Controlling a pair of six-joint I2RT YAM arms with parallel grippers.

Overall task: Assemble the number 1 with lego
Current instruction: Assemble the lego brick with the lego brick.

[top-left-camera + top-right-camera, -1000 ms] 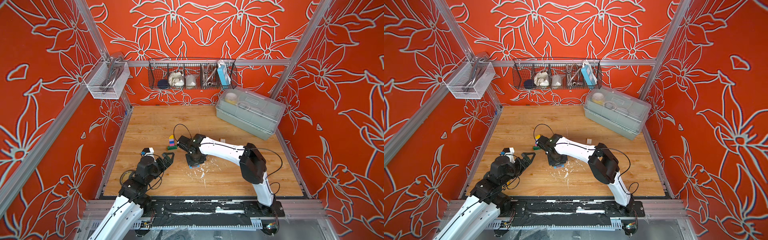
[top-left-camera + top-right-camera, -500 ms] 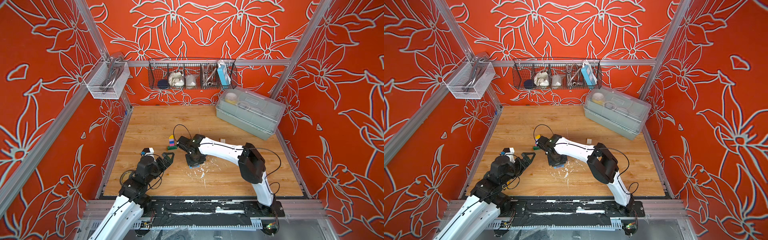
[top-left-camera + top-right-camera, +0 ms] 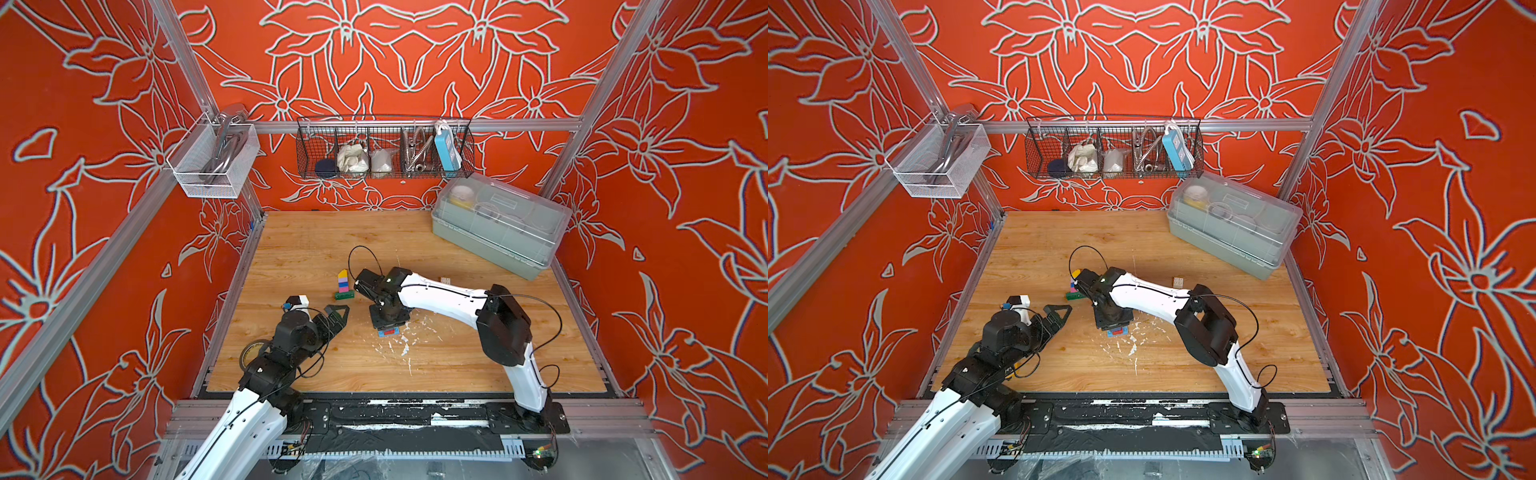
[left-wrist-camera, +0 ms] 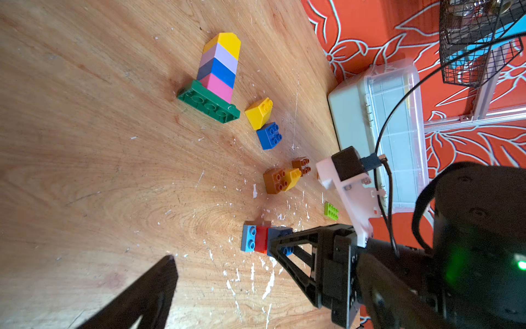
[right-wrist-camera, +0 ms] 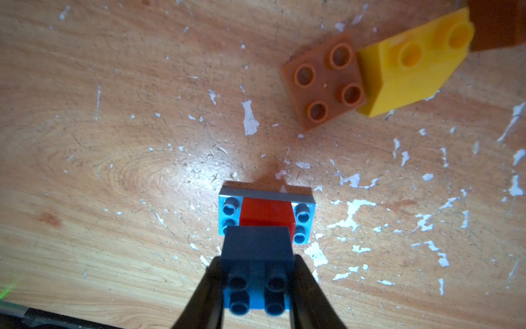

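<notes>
Right gripper (image 5: 257, 265) clamped on a dark blue brick (image 5: 257, 245); left gripper (image 3: 334, 318) spread wide and empty.
The held brick is just above a red brick (image 5: 266, 212) on a light blue plate (image 5: 229, 210), on the tabletop (image 5: 113, 142) directly beneath the right gripper. A brown brick (image 5: 324, 79) and yellow brick (image 5: 407, 68) lie just ahead; the tower (image 4: 219, 68) stands beyond the left gripper.

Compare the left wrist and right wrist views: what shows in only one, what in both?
Left wrist only: the brick tower on its dark green plate, the loose blue brick, the lime plate. Right wrist only: the light blue plate's studs on both sides of the red brick. Both: the right gripper's fingers at the dark blue brick, the red brick on the light blue plate, the brown brick touching a yellow brick.
</notes>
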